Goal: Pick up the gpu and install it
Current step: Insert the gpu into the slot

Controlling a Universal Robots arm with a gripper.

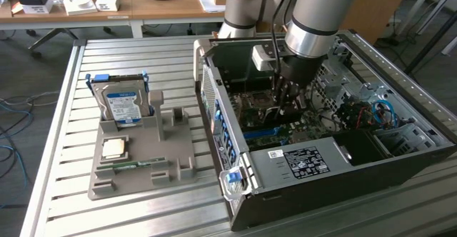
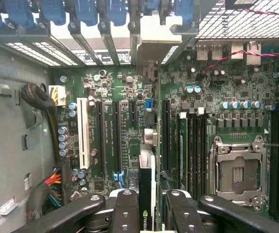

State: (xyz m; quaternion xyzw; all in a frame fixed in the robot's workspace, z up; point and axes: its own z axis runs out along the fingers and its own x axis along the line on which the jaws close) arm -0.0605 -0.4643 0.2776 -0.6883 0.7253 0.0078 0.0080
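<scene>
In the exterior view a slatted metal table (image 1: 64, 194) carries an open computer case (image 1: 343, 194) lying on its side, at about three o'clock from a grey fixture tray (image 1: 143, 167). On that tray a silver hard drive (image 1: 123, 104) with a blue-white label stands upright at the tray's twelve o'clock end. A square chip (image 1: 114, 148) lies flat nearer the middle, and a narrow green memory stick (image 1: 132, 165) lies just at six o'clock of the chip.

The arm comes in from twelve o'clock and reaches down into the case, so the gripper (image 1: 286, 106) hangs over the motherboard (image 1: 264, 132), at roughly eleven o'clock from the labelled power supply (image 1: 307, 162).

In the wrist view the gripper (image 2: 149, 196) is clamped on the gpu (image 2: 147, 170). The black card is seen edge-on between the two black fingers (image 2: 125, 204), one on each broad face. The gpu is held upright above the green board, running parallel to the long black expansion slots (image 2: 116, 136) and the white slot (image 2: 82, 131), between those slots and the CPU socket (image 2: 236, 172). It cannot be told whether its lower edge has met a slot.
</scene>
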